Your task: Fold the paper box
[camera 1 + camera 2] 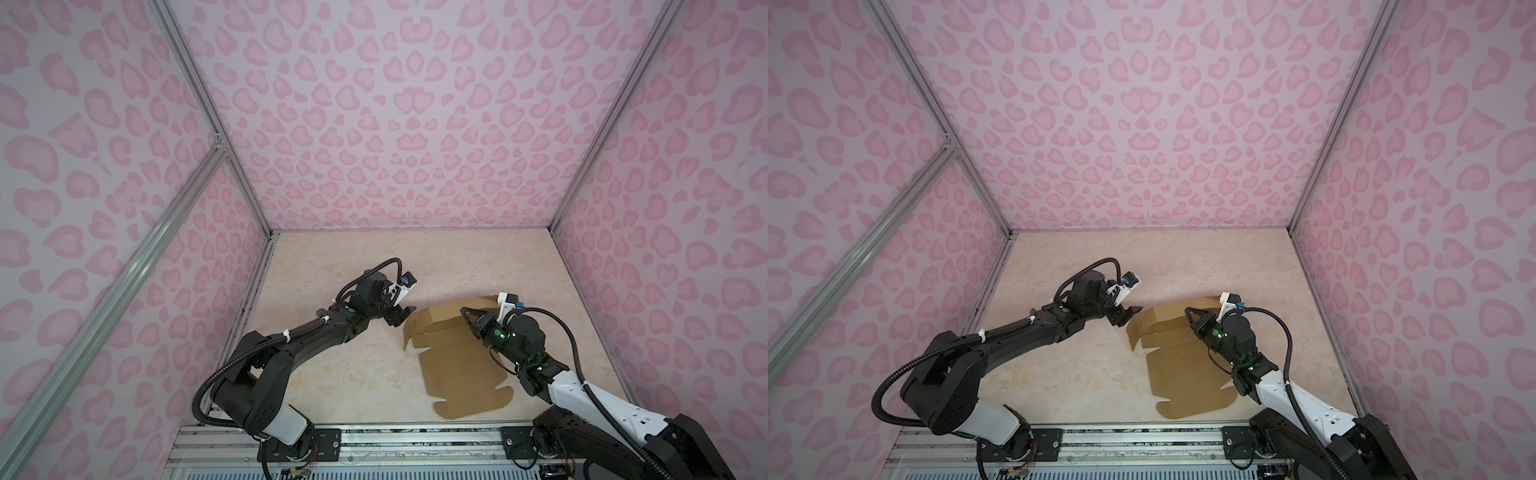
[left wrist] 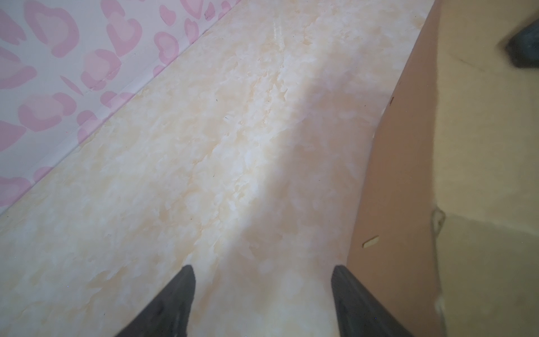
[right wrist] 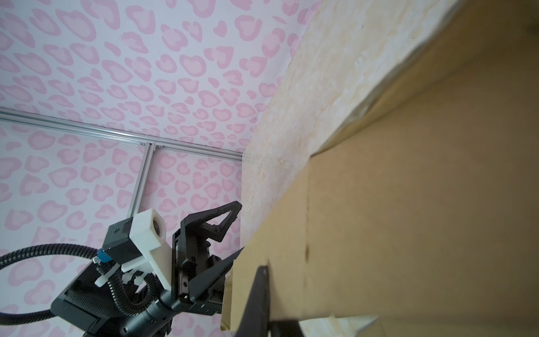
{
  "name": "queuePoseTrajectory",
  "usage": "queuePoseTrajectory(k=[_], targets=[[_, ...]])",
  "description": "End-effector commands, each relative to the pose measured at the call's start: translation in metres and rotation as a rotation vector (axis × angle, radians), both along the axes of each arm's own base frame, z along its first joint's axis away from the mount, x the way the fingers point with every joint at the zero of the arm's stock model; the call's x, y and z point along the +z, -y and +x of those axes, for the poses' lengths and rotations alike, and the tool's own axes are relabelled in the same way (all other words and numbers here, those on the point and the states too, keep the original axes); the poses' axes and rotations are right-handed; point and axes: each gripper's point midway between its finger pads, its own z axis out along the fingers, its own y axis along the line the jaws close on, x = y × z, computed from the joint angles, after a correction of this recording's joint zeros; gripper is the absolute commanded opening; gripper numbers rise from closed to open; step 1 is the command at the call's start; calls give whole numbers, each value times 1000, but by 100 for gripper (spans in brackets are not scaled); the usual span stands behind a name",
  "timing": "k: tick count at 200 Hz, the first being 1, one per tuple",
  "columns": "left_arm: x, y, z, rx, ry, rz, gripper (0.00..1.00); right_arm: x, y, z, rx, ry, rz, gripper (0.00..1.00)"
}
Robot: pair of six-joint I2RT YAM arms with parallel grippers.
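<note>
On the right half of the counter (image 1: 332, 365), the paper box (image 1: 457, 365) lies partly folded, far flaps raised and near panel flat. The left gripper (image 1: 404, 315), on a low outstretched arm, hangs with jaws apart and empty just beside a raised flap. The right gripper (image 1: 465, 311), jaws closed, rests against the raised panels.

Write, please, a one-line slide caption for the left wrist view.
Open left end effector poised above the marbled table, beside the partly folded paper box.
</note>
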Motion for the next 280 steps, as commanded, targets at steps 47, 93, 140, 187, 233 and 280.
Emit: queuePoseTrajectory(k=[47, 93, 140, 187, 233, 280], targets=[[5, -4, 0, 21, -32, 25, 77, -14, 6, -4, 51, -60, -140, 0], [0, 5, -14, -32, -132, 1, 75, -9, 5, -5, 62, -35, -147, 0], [1, 13, -39, -108, -222, -20, 73, -9, 6, -8, 76, -13, -143, 0], [-11, 9, -58, -138, -299, 47, 73, -7, 13, -8, 69, 0, -158, 0], [-6, 7, -65, -135, -321, 39, 73, -8, 14, -8, 71, 5, -178, 0], [-5, 10, -78, -155, -383, 19, 73, -2, 14, -8, 73, 27, -169, 0]])
